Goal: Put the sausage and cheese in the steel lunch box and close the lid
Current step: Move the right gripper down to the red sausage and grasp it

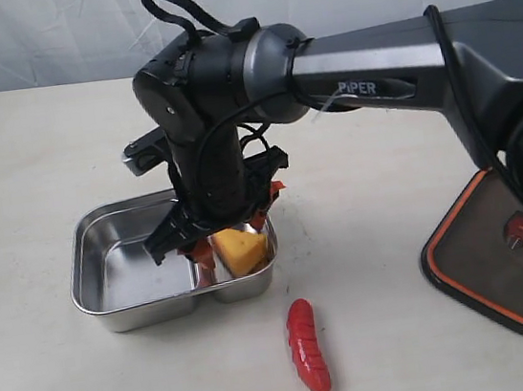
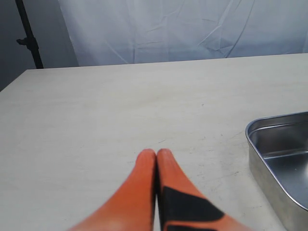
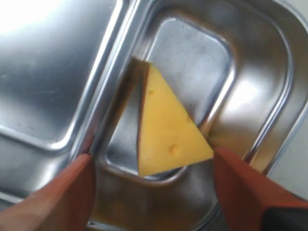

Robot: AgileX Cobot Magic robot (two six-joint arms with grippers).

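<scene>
The yellow cheese [image 1: 242,249] wedge lies in the small compartment of the steel lunch box [image 1: 136,265]. My right gripper [image 1: 231,238] hangs just above it, open, one orange finger on each side. In the right wrist view the cheese [image 3: 166,134] rests flat on the steel lunch box [image 3: 57,72] floor, in front of the open gripper [image 3: 151,159]. The red sausage [image 1: 307,346] lies on the table in front of the box. Further right, the dark lid [image 1: 502,260] lies with its orange rim up. My left gripper [image 2: 156,153] is shut and empty over bare table, beside a corner of the lunch box [image 2: 279,154].
The right arm [image 1: 371,75] stretches across the table from the right, passing above the lid. The box's large compartment [image 1: 140,260] holds nothing. A white cloth backdrop [image 2: 183,29] runs along the far edge of the table.
</scene>
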